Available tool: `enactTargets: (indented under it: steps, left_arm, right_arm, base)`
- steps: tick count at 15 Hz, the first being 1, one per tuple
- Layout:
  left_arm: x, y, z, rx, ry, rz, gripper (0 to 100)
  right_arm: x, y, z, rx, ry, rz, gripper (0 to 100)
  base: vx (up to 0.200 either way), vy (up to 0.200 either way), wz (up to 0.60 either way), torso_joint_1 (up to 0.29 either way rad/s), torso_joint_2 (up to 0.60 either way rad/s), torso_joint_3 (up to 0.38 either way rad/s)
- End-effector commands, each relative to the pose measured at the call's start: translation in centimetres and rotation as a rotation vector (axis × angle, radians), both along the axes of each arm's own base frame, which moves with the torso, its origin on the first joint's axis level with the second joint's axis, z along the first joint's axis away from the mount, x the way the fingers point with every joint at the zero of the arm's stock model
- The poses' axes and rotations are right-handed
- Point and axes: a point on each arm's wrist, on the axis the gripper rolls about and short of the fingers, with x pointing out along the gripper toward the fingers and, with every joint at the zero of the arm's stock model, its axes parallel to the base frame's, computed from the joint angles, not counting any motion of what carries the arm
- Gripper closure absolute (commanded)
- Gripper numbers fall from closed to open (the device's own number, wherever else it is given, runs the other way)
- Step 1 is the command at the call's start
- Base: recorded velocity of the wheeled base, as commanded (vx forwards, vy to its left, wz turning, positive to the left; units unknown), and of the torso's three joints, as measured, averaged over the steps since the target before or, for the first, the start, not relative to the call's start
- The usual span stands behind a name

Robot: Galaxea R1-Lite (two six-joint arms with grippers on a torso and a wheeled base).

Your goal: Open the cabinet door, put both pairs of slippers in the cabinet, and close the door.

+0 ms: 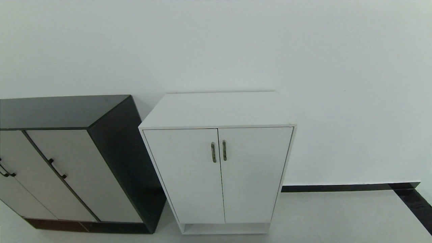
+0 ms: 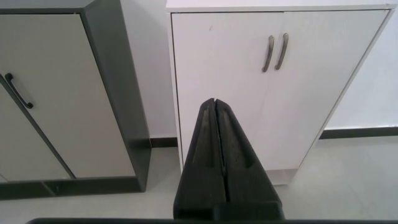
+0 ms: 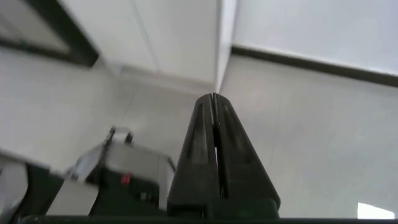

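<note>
A white two-door cabinet (image 1: 219,168) stands against the wall with both doors closed and two bronze handles (image 1: 218,151) side by side at the centre seam. In the left wrist view the same cabinet (image 2: 261,74) and its handles (image 2: 275,53) lie ahead of my left gripper (image 2: 214,102), which is shut with nothing in it and well short of the doors. My right gripper (image 3: 214,96) is shut and empty, held over the grey floor near the cabinet's lower corner (image 3: 221,74).
A black cabinet with grey doors (image 1: 67,162) stands close beside the white one on its left. A black skirting strip (image 1: 351,187) runs along the wall to the right. Open grey floor (image 1: 337,219) lies in front and to the right.
</note>
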Motion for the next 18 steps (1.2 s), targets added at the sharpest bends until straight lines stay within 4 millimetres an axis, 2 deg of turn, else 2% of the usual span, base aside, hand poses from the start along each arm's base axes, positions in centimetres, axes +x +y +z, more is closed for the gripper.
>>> enactTargets:
  steps: [1, 11, 18]
  left_arm:
    - [0.0, 0.0, 0.0, 0.000, -0.001, 0.000, 100]
    - [0.0, 0.0, 0.0, -0.002, -0.001, 0.000, 100]
    - [0.0, 0.0, 0.0, 0.001, -0.001, 0.001, 100]
  right_arm:
    - [-1.5, -0.2, 0.0, 0.032, -0.189, -0.108, 100]
    - [-2.9, -0.1, -0.3, 0.043, -0.370, -0.224, 100]
    - [-2.9, -0.1, -0.3, 0.067, -0.368, -0.230, 100]
  base:
    - [0.000, 0.000, 0.00, 0.000, 0.00, 0.000]
    - [0.000, 0.000, 0.00, 0.000, 0.00, 0.000]
    - [0.000, 0.000, 0.00, 0.000, 0.00, 0.000]
